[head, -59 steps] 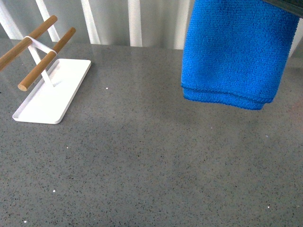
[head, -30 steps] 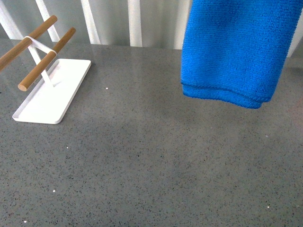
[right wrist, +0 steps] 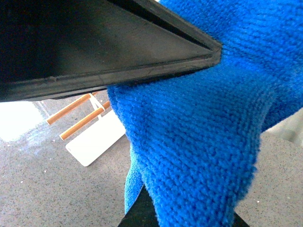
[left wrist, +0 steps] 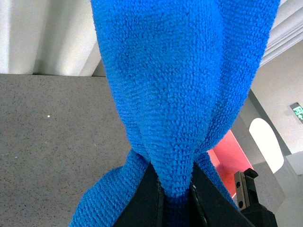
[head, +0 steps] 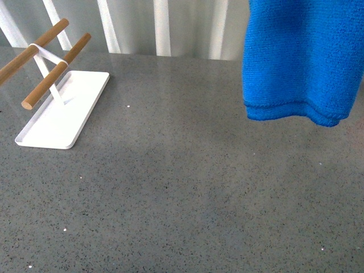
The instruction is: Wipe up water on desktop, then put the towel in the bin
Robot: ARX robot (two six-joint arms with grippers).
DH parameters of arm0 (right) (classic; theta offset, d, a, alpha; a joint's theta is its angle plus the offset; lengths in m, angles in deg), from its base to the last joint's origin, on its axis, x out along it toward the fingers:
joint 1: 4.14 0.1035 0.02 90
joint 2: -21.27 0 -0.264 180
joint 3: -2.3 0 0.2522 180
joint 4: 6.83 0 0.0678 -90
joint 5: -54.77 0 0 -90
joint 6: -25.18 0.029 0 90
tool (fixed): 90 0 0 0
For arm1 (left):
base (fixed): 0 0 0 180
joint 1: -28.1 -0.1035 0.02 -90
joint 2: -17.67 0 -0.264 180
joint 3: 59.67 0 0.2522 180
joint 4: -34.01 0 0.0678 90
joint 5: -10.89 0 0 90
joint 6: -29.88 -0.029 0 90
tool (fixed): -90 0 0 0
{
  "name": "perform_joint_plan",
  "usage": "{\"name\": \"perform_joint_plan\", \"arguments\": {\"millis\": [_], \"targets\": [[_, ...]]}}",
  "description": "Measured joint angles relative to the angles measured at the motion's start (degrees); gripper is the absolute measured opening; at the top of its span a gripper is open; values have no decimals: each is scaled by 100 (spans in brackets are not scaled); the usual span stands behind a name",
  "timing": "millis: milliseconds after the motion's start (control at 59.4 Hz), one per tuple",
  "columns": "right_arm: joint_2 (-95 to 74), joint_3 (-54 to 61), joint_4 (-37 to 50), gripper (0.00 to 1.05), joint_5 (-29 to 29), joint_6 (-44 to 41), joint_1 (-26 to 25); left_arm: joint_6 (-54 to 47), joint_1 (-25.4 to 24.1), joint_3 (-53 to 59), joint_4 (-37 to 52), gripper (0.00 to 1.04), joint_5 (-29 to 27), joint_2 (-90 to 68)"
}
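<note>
The towel (head: 301, 57), pinched by the left end effector (left wrist: 176, 196), has shifted further from the white tray (head: 85, 99), above the bench (head: 170, 193), indicating the disposal stage; right end effector (right wrist: 182, 137) also pinching the towel.

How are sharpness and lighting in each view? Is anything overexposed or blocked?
Front view: soft even light, towel sharp, faint sheen on the desktop. Left wrist view: towel weave crisp, bright background washed out. Right wrist view: a black shape hides much; white glare on the desktop.
</note>
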Motion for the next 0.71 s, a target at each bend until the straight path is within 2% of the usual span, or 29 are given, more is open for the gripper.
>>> {"name": "perform_joint_plan", "arguments": {"millis": [50,118,337,589,623,707], "targets": [[11,0,-15,4,26,2,-35,7,-7,0,-13,5,-28,0],[24,0,-37,4,59,13,-103,28,-42,0,-109,19,-94,0],[39,-2,-101,4,87,72,-310,17,-337,7,-142,54,-107,22],[87,-2,-188,4,129,144,-605,-186,-1309,629,-90,95,35,485],[96,-2,-212,4,133,142,-649,-289,-1438,879,-39,99,122,599],[109,-2,-289,4,188,120,-807,-800,-1834,1832,66,98,481,1174]]}}
